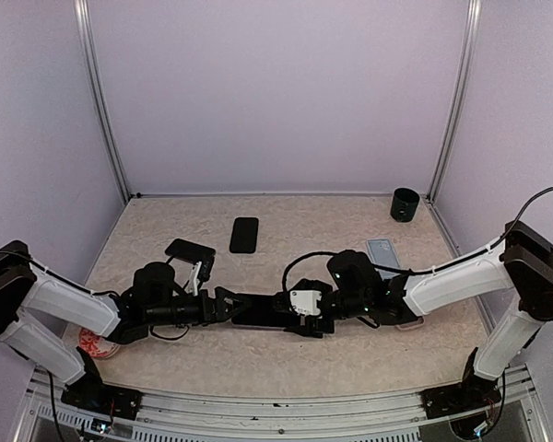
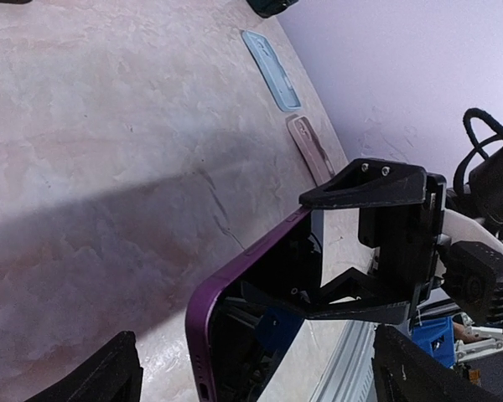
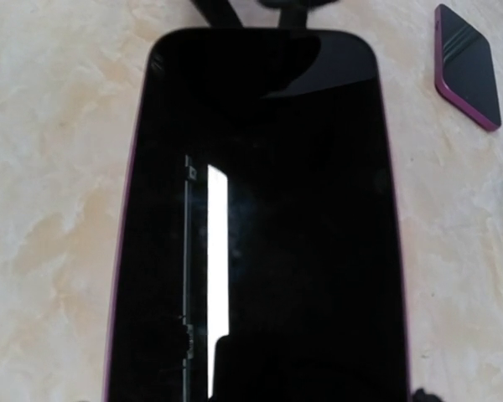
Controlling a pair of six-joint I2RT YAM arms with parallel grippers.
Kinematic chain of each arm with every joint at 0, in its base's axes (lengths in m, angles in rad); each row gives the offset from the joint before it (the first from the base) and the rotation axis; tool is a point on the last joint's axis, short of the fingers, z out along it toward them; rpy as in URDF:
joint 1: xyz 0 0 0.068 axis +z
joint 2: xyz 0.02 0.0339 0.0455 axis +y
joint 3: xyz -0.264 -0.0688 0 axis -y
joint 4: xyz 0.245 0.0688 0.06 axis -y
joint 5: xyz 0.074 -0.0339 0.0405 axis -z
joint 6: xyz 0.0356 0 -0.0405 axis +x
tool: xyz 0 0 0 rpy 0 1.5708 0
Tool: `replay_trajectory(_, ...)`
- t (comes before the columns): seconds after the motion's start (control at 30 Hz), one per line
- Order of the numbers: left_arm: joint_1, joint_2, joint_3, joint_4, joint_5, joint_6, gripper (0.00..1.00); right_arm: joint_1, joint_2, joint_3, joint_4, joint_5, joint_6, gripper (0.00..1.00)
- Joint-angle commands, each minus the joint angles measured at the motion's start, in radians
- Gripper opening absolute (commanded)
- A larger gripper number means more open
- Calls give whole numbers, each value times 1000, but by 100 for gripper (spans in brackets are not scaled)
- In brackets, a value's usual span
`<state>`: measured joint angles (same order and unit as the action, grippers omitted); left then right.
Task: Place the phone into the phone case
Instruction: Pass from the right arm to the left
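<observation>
Phone (image 1: 258, 310) held up off bench (image 1: 350, 359), purple rim (image 2: 203, 306) round it, its own frame. My right end effector (image 1: 284, 308) grips one end to hold it up; left end effector (image 1: 229, 305) spread wide at the other end.

Left claw (image 1: 234, 305) agape, right claw (image 1: 279, 305) clamped.

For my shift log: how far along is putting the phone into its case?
Not yet in the case: the purple rim is the phone's own. In hand: the right gripper clamps one end; the left gripper stands open around the other. Left: passing the phone to the left gripper, then putting it into the case.
</observation>
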<state>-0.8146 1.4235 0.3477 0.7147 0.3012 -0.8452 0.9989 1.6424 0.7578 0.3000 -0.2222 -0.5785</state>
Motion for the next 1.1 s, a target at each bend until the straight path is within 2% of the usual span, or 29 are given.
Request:
replay_trajectory(0.0, 2, 23, 26, 84, 87, 21, 92, 23, -57, -5, 91, 24, -17, 59)
replay_trajectory(0.5, -22, 97, 40, 209, 190, -5, 74, 64, -64, -15, 115, 50, -55, 59)
replay_trajectory(1.07, -34, 142, 57, 246, 230, -17, 24, 66, -63, -7, 111, 75, -71, 59)
